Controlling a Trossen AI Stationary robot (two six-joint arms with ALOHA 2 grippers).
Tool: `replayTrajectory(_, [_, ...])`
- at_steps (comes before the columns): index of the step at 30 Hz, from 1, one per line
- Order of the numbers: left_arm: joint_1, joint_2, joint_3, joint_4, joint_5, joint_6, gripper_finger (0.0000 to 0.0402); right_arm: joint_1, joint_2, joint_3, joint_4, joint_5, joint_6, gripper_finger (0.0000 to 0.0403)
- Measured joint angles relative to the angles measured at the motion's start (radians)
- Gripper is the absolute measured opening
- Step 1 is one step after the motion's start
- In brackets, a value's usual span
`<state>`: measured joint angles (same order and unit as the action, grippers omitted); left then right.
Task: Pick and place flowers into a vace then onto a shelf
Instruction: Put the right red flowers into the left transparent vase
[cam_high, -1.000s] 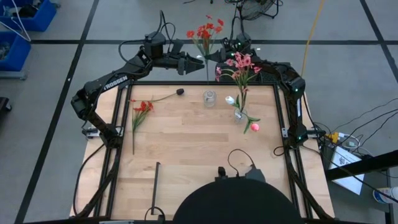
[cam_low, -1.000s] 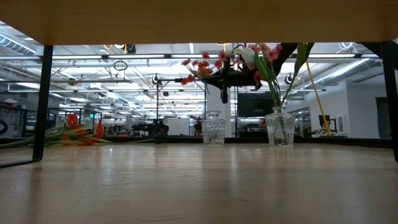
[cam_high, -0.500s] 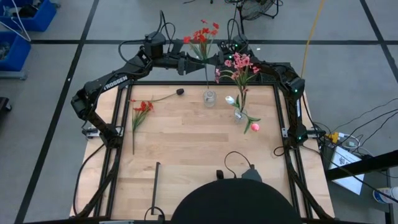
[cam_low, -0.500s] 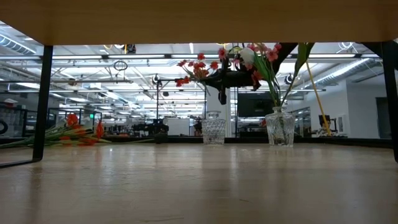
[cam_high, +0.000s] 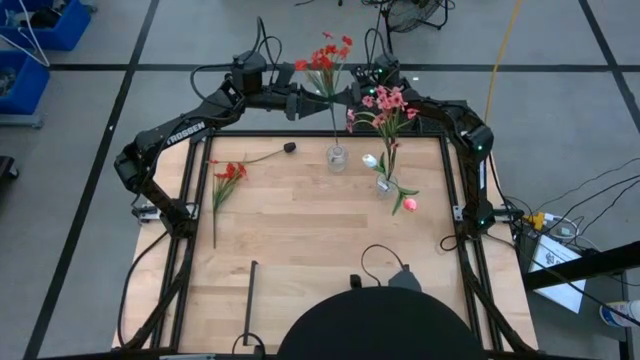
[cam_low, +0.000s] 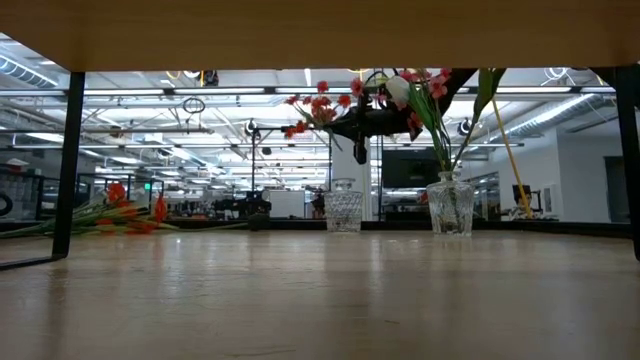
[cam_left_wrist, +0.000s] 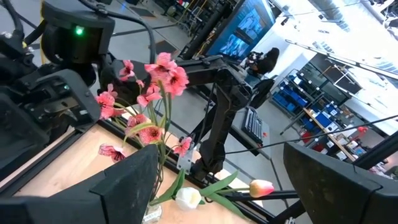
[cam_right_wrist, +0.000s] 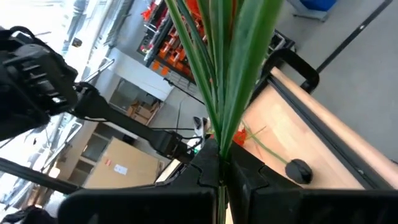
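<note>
My right gripper is shut on a red blossom spray at the table's far edge, above the empty cut-glass vase. Whether the stalk's lower end reaches into that vase I cannot tell. My left gripper is open just left of the stalk and touches nothing. A second glass vase holds pink sprays, a white tulip and a pink-red tulip. More red flowers lie flat on the table's left. My right gripper pinches the red spray's bundled green stalks between its two fingers, below the leaves. The fingers come level from the table's right and lie across the stalks. The spray is lifted clear, with its blossoms above the fingers and tilted toward the left.
A small black object lies near the far-left corner, and a black bar lies near the front left. The shelf's wooden board spans the top of the low view, with black uprights at its sides. The tabletop is bare in its middle.
My left gripper has stayed where it was, just left of the red spray's stalk. The spray, held by my right gripper, has shifted slightly toward the left and near side. Its blossoms stand a little higher than before.
</note>
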<state>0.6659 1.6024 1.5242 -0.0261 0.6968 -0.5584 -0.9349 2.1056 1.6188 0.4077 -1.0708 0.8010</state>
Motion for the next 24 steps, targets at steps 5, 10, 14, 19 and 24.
replayTrajectory(5, [-0.001, 0.000, 0.000, 0.005, 0.000, 0.001, 0.0351, -0.001, 0.000, 0.000, -0.003, 0.000, 0.003, 0.0000])
replayTrajectory(10, [-0.001, 0.000, 0.000, 0.005, 0.000, -0.004, 0.0351, 0.000, -0.003, 0.000, 0.000, 0.048, -0.071, 0.0000])
replayTrajectory(14, [-0.001, 0.000, 0.000, 0.005, 0.000, 0.000, 0.0351, 0.008, -0.022, 0.000, -0.025, 0.055, -0.127, 0.0000])
replayTrajectory(19, [-0.001, 0.000, 0.000, 0.005, 0.000, 0.000, 0.0351, 0.024, -0.023, 0.001, -0.117, 0.054, -0.198, 0.0000])
replayTrajectory(24, [-0.001, 0.000, 0.000, 0.004, 0.000, -0.004, 0.0351, 0.042, -0.023, 0.000, -0.124, 0.056, -0.266, 0.0000])
